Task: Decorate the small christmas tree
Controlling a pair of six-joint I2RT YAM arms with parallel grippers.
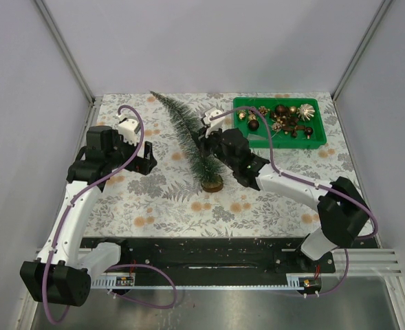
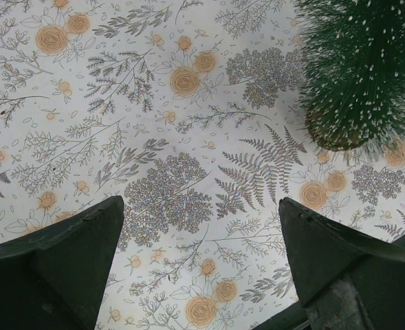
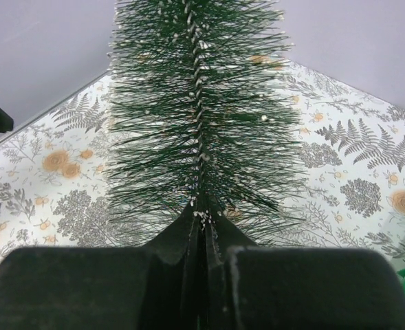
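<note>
Though bristle-veiled, right gripper (image 3: 203,218) on tree (image 3: 188,124)

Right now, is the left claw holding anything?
No, the left gripper is spread wide open, and only the flowery tablecloth shows in the gap.

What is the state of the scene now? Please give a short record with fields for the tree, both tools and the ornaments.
tree: small christmas tree, tip leaning to the far left, wooden base near the table centre
right tool: shut on the tree's mid-stem
left tool: open, holding nothing, over the floral table, apart from the tree
ornaments: all in the green tray, far right
on tree: no ornament seen
</note>
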